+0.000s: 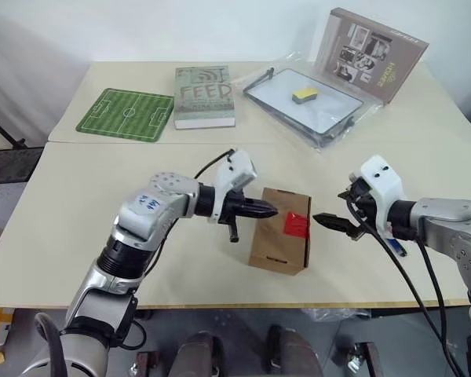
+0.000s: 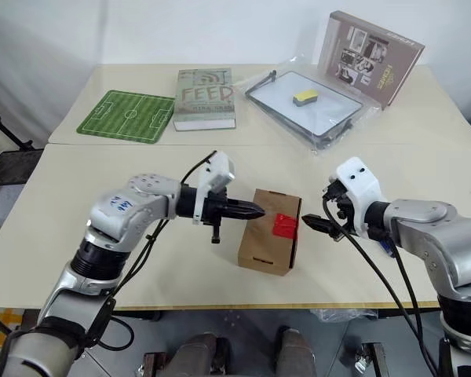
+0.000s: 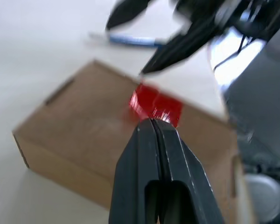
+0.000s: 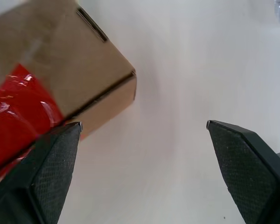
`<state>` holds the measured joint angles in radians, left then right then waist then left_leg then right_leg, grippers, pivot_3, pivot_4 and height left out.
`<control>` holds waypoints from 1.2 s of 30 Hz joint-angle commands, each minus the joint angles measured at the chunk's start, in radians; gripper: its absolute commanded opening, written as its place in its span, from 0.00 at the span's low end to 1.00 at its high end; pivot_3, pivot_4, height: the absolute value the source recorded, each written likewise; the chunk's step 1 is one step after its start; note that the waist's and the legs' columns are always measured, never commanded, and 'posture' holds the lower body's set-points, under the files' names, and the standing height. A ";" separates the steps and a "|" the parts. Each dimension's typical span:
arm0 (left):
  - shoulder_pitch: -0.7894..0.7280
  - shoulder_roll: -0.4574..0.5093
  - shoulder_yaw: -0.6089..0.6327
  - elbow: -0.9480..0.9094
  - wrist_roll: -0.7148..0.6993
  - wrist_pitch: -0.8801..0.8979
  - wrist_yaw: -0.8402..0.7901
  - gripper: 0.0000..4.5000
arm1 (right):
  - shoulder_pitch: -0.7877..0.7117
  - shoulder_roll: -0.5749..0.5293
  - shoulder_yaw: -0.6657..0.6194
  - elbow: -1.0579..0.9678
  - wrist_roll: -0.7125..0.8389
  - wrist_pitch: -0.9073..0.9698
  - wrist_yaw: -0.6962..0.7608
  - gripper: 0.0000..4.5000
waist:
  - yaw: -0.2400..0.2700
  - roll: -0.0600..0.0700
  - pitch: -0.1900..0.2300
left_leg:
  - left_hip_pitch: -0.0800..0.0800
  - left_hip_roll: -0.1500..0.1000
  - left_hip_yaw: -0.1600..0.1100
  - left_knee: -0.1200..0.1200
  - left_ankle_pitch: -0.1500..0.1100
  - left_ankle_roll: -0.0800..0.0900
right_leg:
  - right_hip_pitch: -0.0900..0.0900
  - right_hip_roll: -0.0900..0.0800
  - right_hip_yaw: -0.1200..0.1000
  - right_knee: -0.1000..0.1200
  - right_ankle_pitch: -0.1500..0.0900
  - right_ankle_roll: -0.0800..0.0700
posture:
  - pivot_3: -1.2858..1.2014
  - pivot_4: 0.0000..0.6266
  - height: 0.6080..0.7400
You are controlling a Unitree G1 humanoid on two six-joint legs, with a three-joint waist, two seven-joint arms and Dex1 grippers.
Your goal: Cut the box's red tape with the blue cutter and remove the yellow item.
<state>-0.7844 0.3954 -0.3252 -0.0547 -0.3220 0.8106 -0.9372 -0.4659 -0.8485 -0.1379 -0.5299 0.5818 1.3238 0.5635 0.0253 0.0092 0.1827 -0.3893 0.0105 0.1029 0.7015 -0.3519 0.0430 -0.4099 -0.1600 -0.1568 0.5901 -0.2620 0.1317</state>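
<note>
The cut's made: the red tape [image 1: 297, 225] sits slit on the box [image 1: 280, 239], between the clenched, empty left claw [image 1: 268, 210] and the wide-open right claw [image 1: 330, 222]. The blue cutter [image 1: 395, 245] lies put down behind the right claw.

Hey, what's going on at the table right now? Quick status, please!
Left claw shut, empty, at the box. Right claw open, empty, beside red tape. Blue cutter lying on the table, put down after use. Nothing in the way.
</note>
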 commanded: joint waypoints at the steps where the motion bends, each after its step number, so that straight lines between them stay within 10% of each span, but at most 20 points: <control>1: -0.009 -0.001 -0.032 0.026 0.053 -0.078 0.009 0.00 | -0.024 0.003 -0.067 -0.069 0.038 0.053 -0.017 1.00 | 0.000 0.000 0.000 | 0.000 0.000 0.000 0.000 0.000 0.000 | 0.000 0.000 0.000 0.000 0.000 0.000 | 0.52 0.24 1.00; 14: 0.010 0.016 -0.085 0.023 0.117 -0.148 -0.026 0.00 | 0.044 0.072 -0.086 -0.232 0.130 0.217 -0.056 1.00 | 0.001 0.000 0.000 | 0.000 0.000 -0.001 0.002 0.000 0.000 | 0.000 -0.001 0.001 0.001 0.000 0.000 | 0.52 0.24 1.00; 36: 0.031 0.020 -0.087 -0.023 0.107 -0.098 -0.024 0.00 | 0.265 -0.185 0.192 -0.084 -0.063 -0.165 0.042 1.00 | 0.002 -0.004 -0.003 | 0.002 0.000 -0.001 0.002 0.000 0.000 | 0.002 -0.001 0.001 0.001 0.000 0.000 | 0.52 0.24 1.00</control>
<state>-0.7734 0.4088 -0.3928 -0.0666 -0.2256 0.6948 -0.9602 -0.2089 -0.9988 0.0214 -0.6139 0.5648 1.2118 0.5804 0.0276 0.0051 0.1801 -0.3875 0.0101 0.1022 0.7033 -0.3519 0.0433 -0.4076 -0.1608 -0.1561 0.5909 -0.2620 0.1316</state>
